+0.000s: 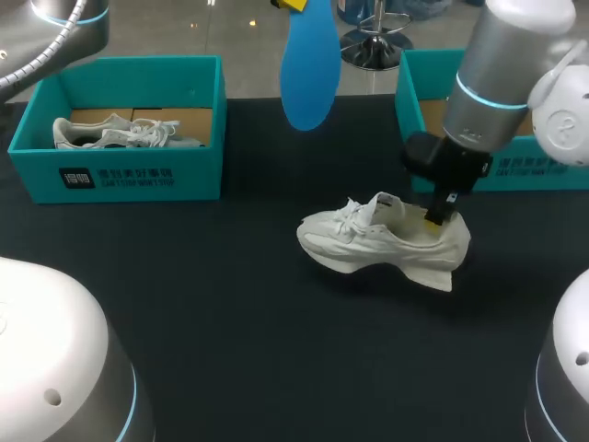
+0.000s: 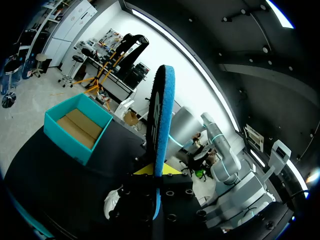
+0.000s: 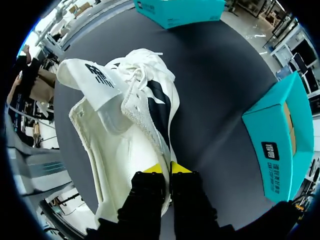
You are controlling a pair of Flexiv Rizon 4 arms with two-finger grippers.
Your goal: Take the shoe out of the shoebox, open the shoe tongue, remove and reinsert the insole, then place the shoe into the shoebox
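Observation:
A white shoe (image 1: 382,241) stands on the black table, toe to the left; in the right wrist view the shoe (image 3: 125,115) has its tongue folded up. My right gripper (image 1: 440,216) is shut on the heel collar, and its yellow tips (image 3: 152,168) pinch the rim from both sides of the gripper (image 3: 166,170). The blue insole (image 1: 308,64) hangs high above the table's far side, held by my left gripper (image 1: 294,5) at the upper edge of the head view. In the left wrist view the insole (image 2: 162,125) stands edge-on in that gripper (image 2: 156,172), with the shoe (image 2: 112,200) far below.
A teal shoebox (image 1: 120,129) at the back left holds another white shoe. A second teal shoebox (image 1: 423,106) stands at the back right, behind my right arm; this shoebox (image 2: 75,127) shows a bare cardboard bottom and also appears beside the right gripper (image 3: 280,135).

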